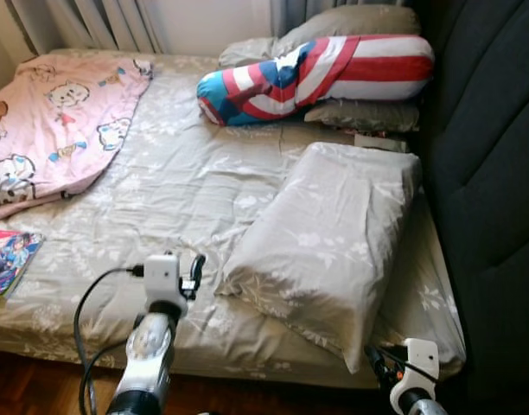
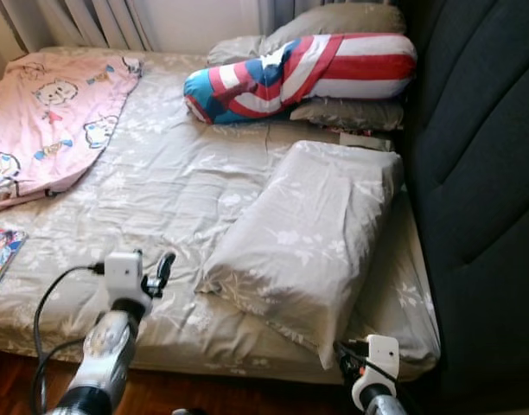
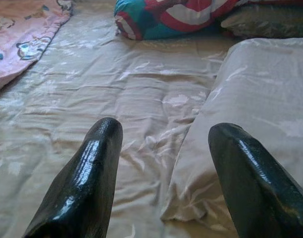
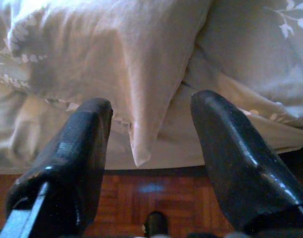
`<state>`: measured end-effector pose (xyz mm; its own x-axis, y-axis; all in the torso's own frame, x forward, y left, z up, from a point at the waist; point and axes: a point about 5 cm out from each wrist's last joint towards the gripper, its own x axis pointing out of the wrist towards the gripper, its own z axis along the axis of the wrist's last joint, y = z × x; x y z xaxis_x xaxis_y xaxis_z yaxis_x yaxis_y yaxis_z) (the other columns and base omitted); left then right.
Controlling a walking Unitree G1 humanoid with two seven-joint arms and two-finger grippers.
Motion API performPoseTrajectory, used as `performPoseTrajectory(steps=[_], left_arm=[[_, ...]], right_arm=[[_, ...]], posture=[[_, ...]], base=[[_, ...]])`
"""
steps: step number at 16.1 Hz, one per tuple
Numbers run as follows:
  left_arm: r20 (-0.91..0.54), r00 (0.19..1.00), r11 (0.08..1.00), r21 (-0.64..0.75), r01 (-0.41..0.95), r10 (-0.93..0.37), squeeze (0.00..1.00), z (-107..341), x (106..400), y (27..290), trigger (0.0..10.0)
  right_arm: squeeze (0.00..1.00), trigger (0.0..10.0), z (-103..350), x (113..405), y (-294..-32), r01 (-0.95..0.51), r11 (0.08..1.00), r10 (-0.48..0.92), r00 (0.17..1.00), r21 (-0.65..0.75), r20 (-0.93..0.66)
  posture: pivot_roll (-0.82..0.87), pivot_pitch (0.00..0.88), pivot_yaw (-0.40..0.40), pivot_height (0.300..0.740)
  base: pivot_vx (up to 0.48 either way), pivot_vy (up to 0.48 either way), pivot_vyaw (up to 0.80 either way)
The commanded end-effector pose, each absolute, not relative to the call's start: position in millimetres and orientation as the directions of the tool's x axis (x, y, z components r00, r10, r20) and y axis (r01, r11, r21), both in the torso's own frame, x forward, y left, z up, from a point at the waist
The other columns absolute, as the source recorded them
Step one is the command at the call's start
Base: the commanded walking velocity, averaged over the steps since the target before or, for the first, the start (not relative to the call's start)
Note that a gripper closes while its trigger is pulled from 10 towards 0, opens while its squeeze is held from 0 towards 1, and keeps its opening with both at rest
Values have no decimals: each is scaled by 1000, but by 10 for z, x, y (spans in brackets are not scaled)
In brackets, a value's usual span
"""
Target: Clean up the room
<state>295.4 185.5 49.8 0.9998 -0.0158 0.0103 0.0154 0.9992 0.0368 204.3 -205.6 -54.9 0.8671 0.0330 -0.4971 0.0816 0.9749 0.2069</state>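
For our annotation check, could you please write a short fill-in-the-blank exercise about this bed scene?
1. The large beige floral pillow lies nearest the bed's ____ front corner.
2. The pink cartoon-print blanket lies on the bed's ____ side.
3. The left gripper, beside the pillow's corner, has its fingers ____.
4. The red, white and blue striped bolster lies by the ____ headboard.

Missing words: right; left; open; dark

Bare bed sheet (image 1: 169, 190) left of grey pillow (image 1: 329, 233) gives open passage. Pillow corner overhangs bed edge, between right pincer (image 4: 151, 148) fingers, probably not touching. Dark headboard (image 1: 489, 173) walls right side.
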Motion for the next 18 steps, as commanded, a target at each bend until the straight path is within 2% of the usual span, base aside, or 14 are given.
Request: performPoseTrajectory(steps=[1, 2, 3, 5, 7, 10, 14, 18], left_arm=[[14, 1000, 997, 71, 27, -28, 0, 486, 2882, 1875, 10000], [18, 999, 997, 69, 26, -28, 0, 488, 2868, 1874, 10000], [27, 999, 997, 72, 25, -27, 0, 502, 2854, 1875, 10000], [29, 999, 998, 63, 17, -19, 0, 502, 2848, 1877, 10000], [34, 999, 998, 58, 16, -18, 0, 510, 2816, 1872, 10000], [52, 999, 998, 55, 14, -17, 0, 553, 2820, 1853, 10000], [63, 998, 998, 59, -4, 1, 0, 630, 2813, 1913, 10000], [51, 999, 999, 51, 5, -8, 0, 638, 2812, 1856, 10000]], right_arm=[[0, 10000, -566, 1978, -2075, 84, 976, 26, 871, 200, -491], [0, 10000, -564, 1975, -2077, 82, 976, 26, 874, 200, -486], [0, 10000, -38, 2621, -1920, -5, 988, 39, 976, 155, -214], [0, 10000, 386, 2941, -1783, -58, 988, 63, 998, 146, -27], [0, 10000, 482, 2953, -1723, -93, 986, 91, 996, 135, 26], [0, 10000, 442, 2934, -1730, -76, 987, 75, 997, 142, 9], [0, 10000, 465, 2858, -1835, 17, 989, -16, 1000, 148, -10], [0, 10000, 447, 2852, -1759, 29, 991, -24, 999, 132, -44]], posture=[[-23, 88, -25, 740], [-23, 88, -25, 740], [-26, 81, -26, 740], [-25, 79, -24, 740], [-26, 69, -24, 740], [-17, 92, -27, 740], [-14, 120, -25, 740], [-14, 134, -20, 740]], base=[[0, 0, 0], [0, 0, 0], [0, 0, 0], [0, 0, 0], [0, 0, 0], [0, 0, 0], [0, 0, 0], [0, 0, 0]])
